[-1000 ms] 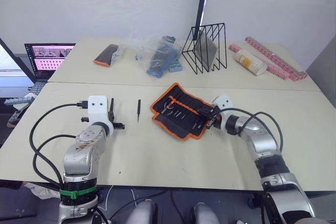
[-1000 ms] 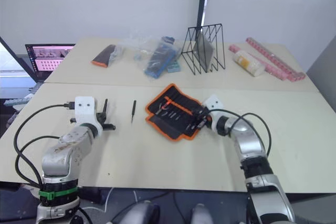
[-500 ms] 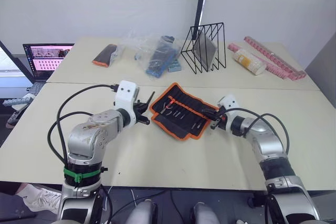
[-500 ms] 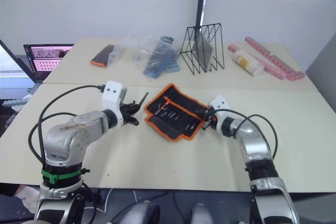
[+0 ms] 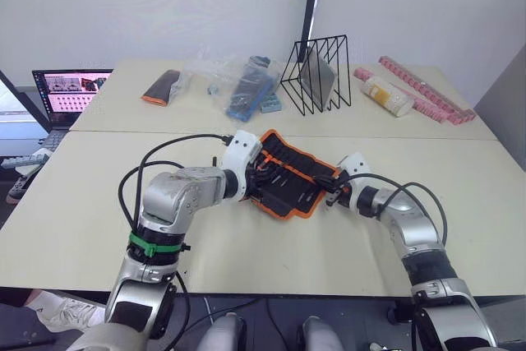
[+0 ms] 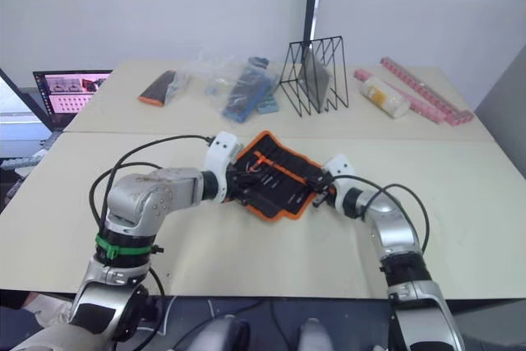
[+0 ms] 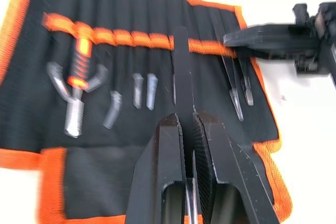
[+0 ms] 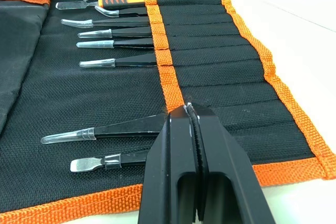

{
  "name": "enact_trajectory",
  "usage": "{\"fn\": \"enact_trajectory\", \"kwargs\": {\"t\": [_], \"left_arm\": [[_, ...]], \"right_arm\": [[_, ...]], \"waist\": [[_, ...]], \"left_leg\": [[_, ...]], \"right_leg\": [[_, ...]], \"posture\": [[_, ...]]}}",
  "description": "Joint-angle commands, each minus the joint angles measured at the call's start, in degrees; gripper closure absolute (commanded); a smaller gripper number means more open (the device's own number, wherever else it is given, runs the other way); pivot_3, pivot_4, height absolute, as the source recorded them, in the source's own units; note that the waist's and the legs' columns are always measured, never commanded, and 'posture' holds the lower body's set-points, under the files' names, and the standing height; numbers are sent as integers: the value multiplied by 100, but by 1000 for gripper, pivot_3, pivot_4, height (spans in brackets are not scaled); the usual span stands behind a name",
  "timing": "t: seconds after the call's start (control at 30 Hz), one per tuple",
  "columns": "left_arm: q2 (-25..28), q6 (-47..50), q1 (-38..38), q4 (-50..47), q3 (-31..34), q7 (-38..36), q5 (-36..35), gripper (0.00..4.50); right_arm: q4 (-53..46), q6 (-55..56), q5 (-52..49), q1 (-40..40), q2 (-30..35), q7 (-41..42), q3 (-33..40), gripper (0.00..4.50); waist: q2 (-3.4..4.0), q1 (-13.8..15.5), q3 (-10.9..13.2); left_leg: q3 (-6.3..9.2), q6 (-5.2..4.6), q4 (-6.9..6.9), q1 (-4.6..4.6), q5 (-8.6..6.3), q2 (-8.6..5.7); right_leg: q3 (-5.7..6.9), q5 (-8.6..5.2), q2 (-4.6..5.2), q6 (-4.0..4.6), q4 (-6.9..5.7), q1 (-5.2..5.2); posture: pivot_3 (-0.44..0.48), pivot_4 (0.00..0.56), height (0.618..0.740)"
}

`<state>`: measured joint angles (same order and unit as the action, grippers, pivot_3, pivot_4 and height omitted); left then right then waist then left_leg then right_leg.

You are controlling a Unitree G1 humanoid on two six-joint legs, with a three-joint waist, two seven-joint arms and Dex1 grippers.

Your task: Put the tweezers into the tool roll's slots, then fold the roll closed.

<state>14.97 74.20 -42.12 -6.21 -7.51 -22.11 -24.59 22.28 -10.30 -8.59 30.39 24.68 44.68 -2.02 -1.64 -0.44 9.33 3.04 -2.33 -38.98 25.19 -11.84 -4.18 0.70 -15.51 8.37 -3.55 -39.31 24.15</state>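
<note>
Desk point(image 5: 246, 260): carrying open tool roll point(image 5: 289, 180).
Left gripper point(image 7: 184, 124): clenching tweezers point(image 7: 181, 72), pointing 3 o'clock.
Right gripper point(image 8: 192, 116): pinching roll's orange band.

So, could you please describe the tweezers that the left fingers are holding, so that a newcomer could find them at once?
Look at the open black tool roll with orange edging, in the middle of the near table. Above its row of slots, the left gripper is shut on one slim black tweezers. Unlike the other tools, already tucked under the orange band, this one is still outside the slots, pinched between the fingers.
</note>
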Motion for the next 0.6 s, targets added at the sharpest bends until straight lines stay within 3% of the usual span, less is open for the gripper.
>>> {"fn": "enact_trajectory", "kwargs": {"t": [0.03,0.6], "left_arm": [[-61,5,-121,-4,-215,13,78,4491],[-646,-672,-432,1085,-502,36,565,4491]], "right_arm": [[-75,-76,66,-133,-11,-69,-42,4500],[-295,-154,76,-247,-132,-285,-81,4500]], "waist": [[0,3,0],[0,-8,0]], "left_leg": [[0,0,0,0,0,0],[0,1,-1,0,1,0]], "right_leg": [[0,0,0,0,0,0],[-1,0,1,0,-1,-1]], "posture": [[0,150,687],[0,150,687]]}}
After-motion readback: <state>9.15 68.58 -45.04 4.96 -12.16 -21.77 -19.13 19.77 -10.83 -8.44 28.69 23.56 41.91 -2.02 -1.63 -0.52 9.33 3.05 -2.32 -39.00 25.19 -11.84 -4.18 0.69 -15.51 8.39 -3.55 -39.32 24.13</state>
